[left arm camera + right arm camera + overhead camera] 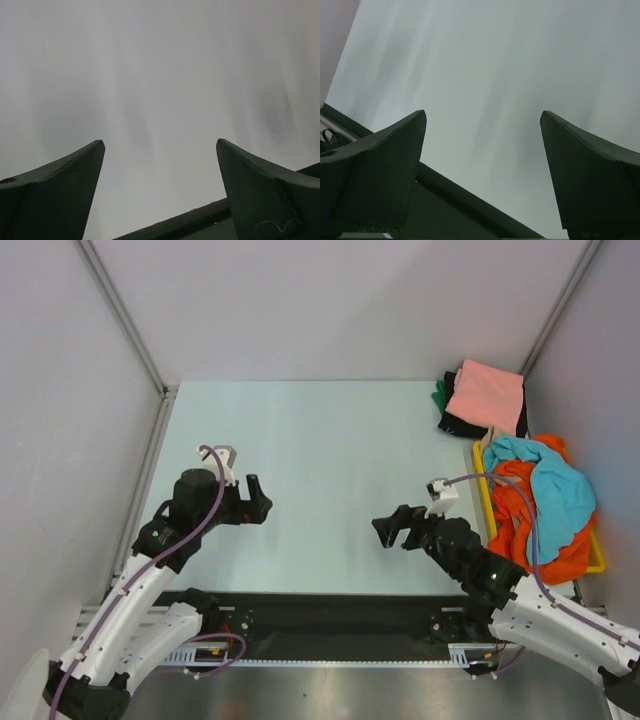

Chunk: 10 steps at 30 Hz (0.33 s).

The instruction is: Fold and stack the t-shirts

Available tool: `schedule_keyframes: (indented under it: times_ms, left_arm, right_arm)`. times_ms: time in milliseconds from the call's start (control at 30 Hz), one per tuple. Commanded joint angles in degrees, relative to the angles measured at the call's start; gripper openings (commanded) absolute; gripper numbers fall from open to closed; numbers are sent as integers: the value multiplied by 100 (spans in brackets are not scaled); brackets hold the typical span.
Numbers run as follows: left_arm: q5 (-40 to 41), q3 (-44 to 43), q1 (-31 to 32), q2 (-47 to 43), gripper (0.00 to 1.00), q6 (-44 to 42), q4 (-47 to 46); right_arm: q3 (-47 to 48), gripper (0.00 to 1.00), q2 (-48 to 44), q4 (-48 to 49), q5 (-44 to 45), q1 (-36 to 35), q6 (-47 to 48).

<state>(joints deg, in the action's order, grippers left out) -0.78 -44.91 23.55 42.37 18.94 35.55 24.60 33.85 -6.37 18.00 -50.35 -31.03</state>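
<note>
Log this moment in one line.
left gripper open | right gripper open | salmon pink t-shirt folded atop stack | orange t-shirt, turquoise t-shirt crumpled in yellow plastic tray

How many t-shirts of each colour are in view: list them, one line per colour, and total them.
Salmon pink t-shirt: 1
Black t-shirt: 1
Green t-shirt: 1
Orange t-shirt: 1
Turquoise t-shirt: 1
Total: 5 visible; the heaps may hide more.
</note>
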Motion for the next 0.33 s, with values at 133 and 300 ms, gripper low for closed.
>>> schedule_keyframes:
  times_ms: [133,300]
  left_arm:
    - [51,-1,-26,26,100,-66,-101]
    - [244,-1,-17,-44,100,-39,-75]
  right_arm:
    - [176,100,-212,-506,1346,-300,-545]
    - [474,100,262,-891,2030,-326,-904]
